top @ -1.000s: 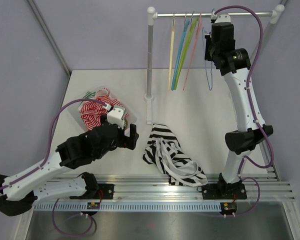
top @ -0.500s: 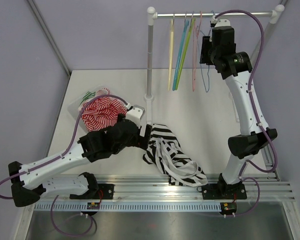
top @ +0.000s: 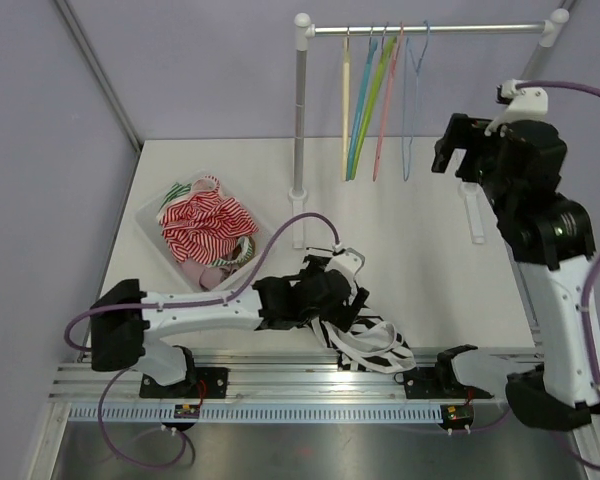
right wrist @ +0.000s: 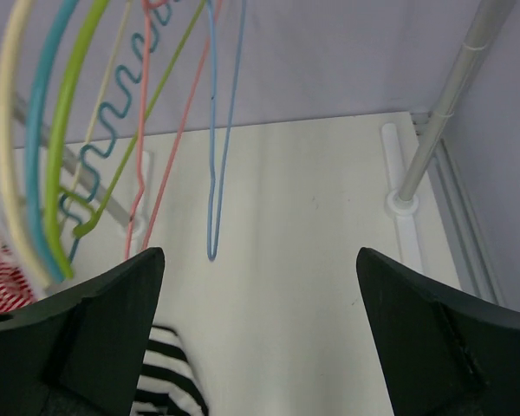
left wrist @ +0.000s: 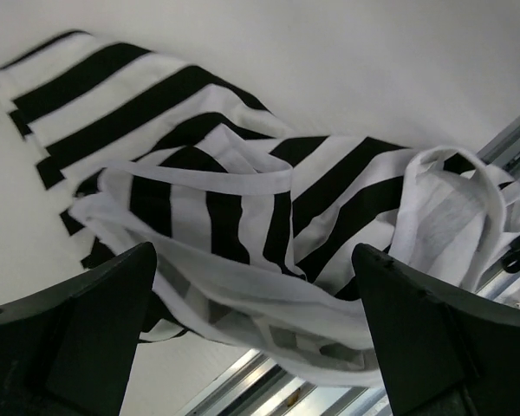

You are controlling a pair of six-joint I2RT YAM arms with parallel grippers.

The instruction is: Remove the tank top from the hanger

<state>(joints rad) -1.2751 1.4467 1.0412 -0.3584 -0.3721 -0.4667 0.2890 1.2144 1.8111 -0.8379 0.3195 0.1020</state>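
Showing the tank top [top: 372,345] lying on the tabletop [top: 410,230], off the hangers

The black-and-white striped tank top is crumpled at the near edge of the tabletop, about midway along it, with its white straps toward the right. The left pincer [top: 336,288] hangs directly over the garment with its fingers [left wrist: 78,338] wide apart. The wrist view shows striped fabric between them, unclamped. The right pincer [top: 458,152] is raised near the far right corner, fingers spread and empty. Five bare hangers [top: 375,100] hang on the rod [top: 460,29] along the far edge. A bin [top: 152,215] of red-striped clothes [top: 205,222] sits by the left edge.
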